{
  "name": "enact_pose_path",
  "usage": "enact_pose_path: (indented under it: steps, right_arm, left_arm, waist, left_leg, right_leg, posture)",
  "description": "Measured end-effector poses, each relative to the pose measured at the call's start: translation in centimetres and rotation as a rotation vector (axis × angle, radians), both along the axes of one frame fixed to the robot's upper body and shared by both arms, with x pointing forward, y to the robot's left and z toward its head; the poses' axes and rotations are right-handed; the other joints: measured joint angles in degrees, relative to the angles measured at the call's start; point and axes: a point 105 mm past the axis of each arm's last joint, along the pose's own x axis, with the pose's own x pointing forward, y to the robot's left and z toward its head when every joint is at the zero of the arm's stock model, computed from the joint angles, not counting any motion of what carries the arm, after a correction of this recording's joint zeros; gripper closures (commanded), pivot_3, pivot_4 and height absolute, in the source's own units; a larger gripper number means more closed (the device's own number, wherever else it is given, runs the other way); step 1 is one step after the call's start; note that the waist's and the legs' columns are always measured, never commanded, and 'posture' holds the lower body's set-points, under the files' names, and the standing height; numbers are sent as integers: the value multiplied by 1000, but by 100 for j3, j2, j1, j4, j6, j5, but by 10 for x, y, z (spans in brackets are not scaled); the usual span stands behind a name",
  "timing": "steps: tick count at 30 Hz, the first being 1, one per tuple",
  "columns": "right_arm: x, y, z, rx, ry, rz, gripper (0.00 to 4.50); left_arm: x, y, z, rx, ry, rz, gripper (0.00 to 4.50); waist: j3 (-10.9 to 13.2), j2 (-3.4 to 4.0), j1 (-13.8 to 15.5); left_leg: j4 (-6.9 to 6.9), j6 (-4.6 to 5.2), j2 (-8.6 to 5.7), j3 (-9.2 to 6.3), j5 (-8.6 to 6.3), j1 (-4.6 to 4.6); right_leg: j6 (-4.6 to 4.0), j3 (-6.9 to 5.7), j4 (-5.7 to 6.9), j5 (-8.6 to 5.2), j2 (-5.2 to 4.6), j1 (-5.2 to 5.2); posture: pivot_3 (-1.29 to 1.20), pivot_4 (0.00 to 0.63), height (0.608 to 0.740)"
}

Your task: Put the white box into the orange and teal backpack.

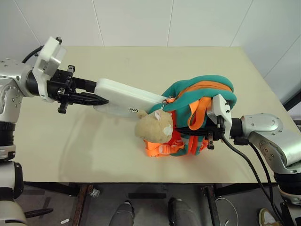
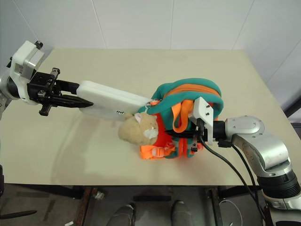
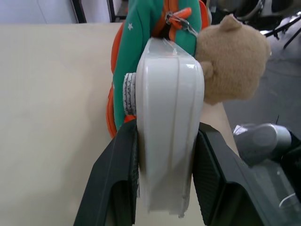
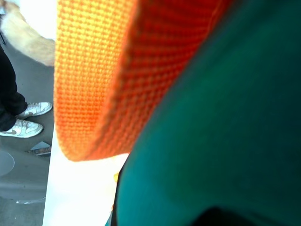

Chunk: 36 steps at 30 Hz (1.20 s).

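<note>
On the beige surface [image 1: 70,155], the orange and teal backpack [image 1: 207,94] stands right of centre, pinched by the shut right claw [image 1: 212,136]. The white box [image 1: 124,96], clamped in the left claw [image 1: 91,92], reaches its left rim. The plush toy [image 1: 154,126] could snag the box, pushing the bag away.

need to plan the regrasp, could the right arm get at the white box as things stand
Probably not: the right gripper is shut on the orange and teal backpack, which sits between it and the white box held by the left gripper.
</note>
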Motion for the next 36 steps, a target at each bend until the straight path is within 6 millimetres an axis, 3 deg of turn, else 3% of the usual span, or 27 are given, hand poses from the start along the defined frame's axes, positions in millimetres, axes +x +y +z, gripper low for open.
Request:
enact_pose_path:
  steps: [15,24,29,36]
  right_arm:
    - [-3,0,-3,1,5,19,4500]
    - [-3,-1,-3,-1,6,19,4500]
    - [-3,-1,-4,-4,7,23,4500]
    - [-1,-2,-3,-6,7,20,4500]
  left_arm:
    - [-27,37,14,-224,143,51,3257]
    - [-31,31,14,-206,123,13,3257]
    - [-23,23,-2,-86,93,22,3257]
    - [-10,3,-10,1,26,6,3257]
  waist:
    - [2,0,-17]
    - [2,-1,-15]
    - [2,-1,-16]
    - [1,-1,-5]
  left_leg:
    - [-5,0,1,0,-1,1]
    - [-7,-1,2,0,-1,1]
    - [-6,-1,2,0,-1,2]
    - [-5,-1,2,1,-1,3]
  right_leg:
    - [-12,0,5,-8,0,-6]
    - [-11,0,5,-8,0,-7]
    - [-19,0,5,-11,1,-6]
    - [-11,0,6,-7,1,-5]
  posture:
    - [0,150,740]
    - [0,150,740]
    - [0,150,740]
    - [0,150,740]
